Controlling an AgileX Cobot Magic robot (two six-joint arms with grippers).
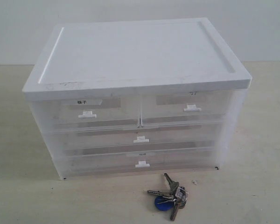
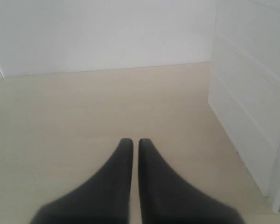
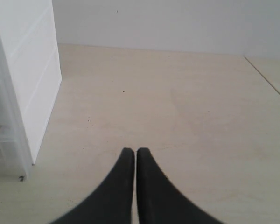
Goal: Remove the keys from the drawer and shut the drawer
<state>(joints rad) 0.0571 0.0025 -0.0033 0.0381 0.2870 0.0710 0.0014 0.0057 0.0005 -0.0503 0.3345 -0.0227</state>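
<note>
The pale desk (image 1: 261,186) is seen lying open on either side of the white-topped cabinet (image 1: 135,56) set at its middle. The drawer (image 1: 186,109), upper right, is shut flush with its neighbours. The left end effector (image 2: 131,142) and right end effector (image 3: 134,151) are held clenched on nothing, each over the desk near a cabinet side wall. The keys (image 1: 171,196) are laid on the desk just before the cabinet's front edge.

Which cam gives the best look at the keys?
Exterior view. The keys lie unblocked on the table in front of the drawer unit, blue fob showing. Neither wrist view has them: just the shut left gripper and right gripper, bare table and a side of the unit.
</note>
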